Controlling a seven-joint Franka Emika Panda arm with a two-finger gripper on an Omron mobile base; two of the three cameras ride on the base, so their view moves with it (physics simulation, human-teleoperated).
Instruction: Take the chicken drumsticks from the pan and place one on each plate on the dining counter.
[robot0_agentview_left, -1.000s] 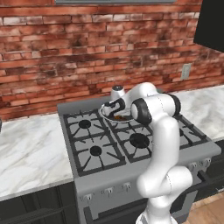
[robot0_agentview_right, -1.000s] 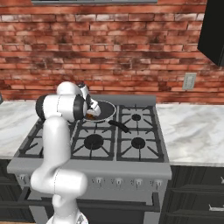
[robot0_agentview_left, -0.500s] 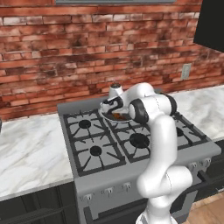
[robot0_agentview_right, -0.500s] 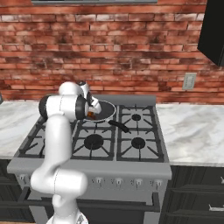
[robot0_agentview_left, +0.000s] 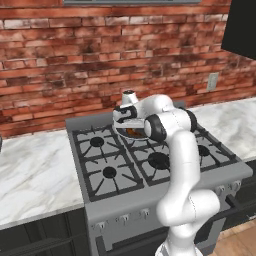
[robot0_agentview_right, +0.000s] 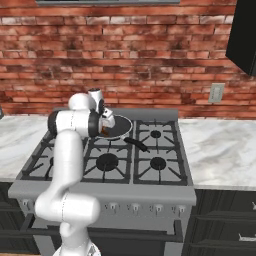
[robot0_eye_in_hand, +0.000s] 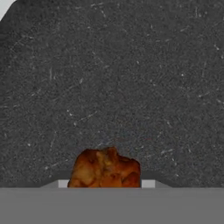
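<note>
Looking down the hand cam: one chicken drumstick (robot0_eye_in_hand: 105, 168) sits right at the bottom edge, orange-brown and lumpy, lying on the pan's (robot0_eye_in_hand: 109, 78) dark speckled floor.
Gripper: the gripper (robot0_agentview_right: 106, 128) is down inside the pan, hand tucked low – can't tell how wide the jaws stand or whether they've got hold of the meat, the fingertips don't show clearly.
Pan contents: from the left base camera there's a bit of orange-brown (robot0_agentview_left: 133, 132) under the wrist – I can only count one piece for sure.
Pan spot: one pan, on the back middle burner of the stove (robot0_agentview_right: 150, 165), black handle (robot0_agentview_right: 136, 144) pointing toward the front right.
Burners: six on the stove.
Further back: brick wall (robot0_agentview_left: 100, 55), with one outlet (robot0_agentview_right: 216, 92) on it.
</note>
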